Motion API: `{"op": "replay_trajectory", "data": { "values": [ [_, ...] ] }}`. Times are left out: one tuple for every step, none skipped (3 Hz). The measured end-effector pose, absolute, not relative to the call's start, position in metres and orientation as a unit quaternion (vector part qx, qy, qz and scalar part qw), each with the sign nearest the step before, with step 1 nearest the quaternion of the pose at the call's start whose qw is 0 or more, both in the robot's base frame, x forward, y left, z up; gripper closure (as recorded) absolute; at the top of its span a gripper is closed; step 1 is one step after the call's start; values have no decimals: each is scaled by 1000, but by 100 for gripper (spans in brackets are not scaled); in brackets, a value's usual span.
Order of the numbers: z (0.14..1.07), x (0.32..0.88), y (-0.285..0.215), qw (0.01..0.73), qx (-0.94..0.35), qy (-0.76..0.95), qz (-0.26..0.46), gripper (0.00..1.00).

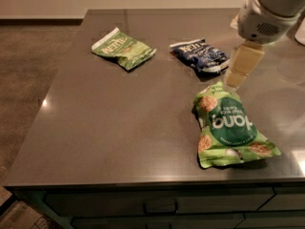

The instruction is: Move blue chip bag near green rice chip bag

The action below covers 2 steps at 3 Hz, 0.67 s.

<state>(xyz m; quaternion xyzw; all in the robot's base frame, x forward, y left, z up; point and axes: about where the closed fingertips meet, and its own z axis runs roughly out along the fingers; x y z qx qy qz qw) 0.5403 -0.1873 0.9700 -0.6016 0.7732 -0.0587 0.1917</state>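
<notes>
The tool (240, 68) hovers over the right of the tabletop (119, 123), just past the top end of the green rice chip bag (228, 125); whether it's wide or narrow, I cannot tell. The blue chip bag (200, 55) lies just beside it, leftward in view, with its long axis slanting across. A short reach sideways and down looks enough.
</notes>
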Motion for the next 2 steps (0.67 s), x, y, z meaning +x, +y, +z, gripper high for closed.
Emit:
{"op": "replay_trajectory", "data": {
  "values": [
    [956,586,-188,198,-574,793,-48,0],
    [943,628,-191,205,-534,820,-26,0]
  ]
}}
